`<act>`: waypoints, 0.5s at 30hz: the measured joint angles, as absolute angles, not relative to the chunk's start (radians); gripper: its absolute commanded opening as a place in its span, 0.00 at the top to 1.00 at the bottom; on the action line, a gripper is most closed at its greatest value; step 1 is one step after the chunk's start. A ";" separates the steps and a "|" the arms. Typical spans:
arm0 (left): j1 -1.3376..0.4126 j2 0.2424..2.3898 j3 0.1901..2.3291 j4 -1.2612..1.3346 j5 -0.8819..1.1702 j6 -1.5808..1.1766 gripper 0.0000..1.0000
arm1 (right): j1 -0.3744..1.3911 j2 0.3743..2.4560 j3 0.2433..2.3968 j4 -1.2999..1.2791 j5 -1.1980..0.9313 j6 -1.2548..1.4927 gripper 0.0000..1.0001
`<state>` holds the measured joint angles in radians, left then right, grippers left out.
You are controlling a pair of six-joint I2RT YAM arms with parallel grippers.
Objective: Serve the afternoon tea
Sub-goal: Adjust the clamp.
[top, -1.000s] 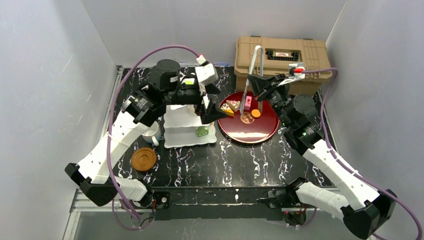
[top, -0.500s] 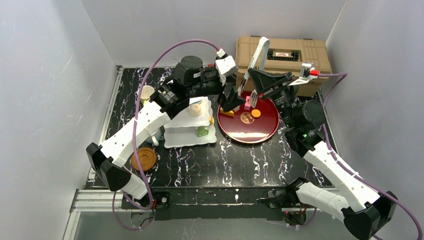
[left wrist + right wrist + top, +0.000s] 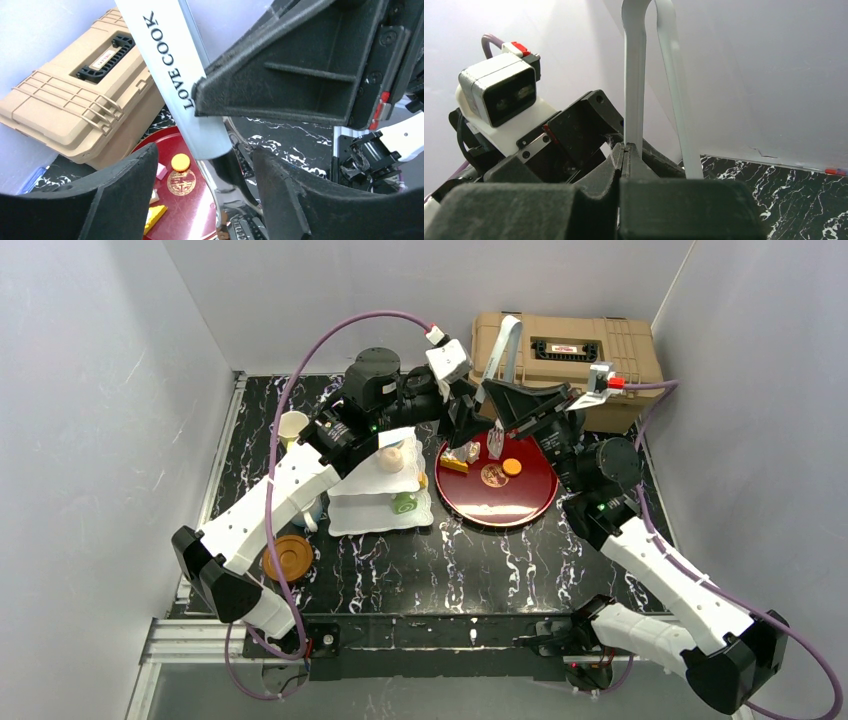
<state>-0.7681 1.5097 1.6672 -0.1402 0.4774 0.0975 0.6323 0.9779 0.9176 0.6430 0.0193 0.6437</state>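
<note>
Shifted a little sideways within the past second, the left arm now reaches across to the red tray (image 3: 525, 502) and crowds the right arm there. At far left a coaster (image 3: 287, 557) lies bare. The yellow-green mug (image 3: 292, 426) stands well behind it, and the white mug (image 3: 305, 512) is half hidden by the arm. Two pastries (image 3: 404, 503) sit on the stand and several more wait on the tray, so serving looks barely begun. The left gripper (image 3: 205, 162) has its jaws apart around the tongs (image 3: 507, 340); whether they touch cannot be told. The right gripper (image 3: 624, 150) is clamped on one tong arm. Both arms block the stand's top tier and part of the case (image 3: 600, 350).
</note>
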 measured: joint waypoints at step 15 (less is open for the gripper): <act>-0.768 1.509 1.660 -0.120 0.395 0.133 0.93 | 0.656 0.978 0.942 0.536 0.025 0.628 0.03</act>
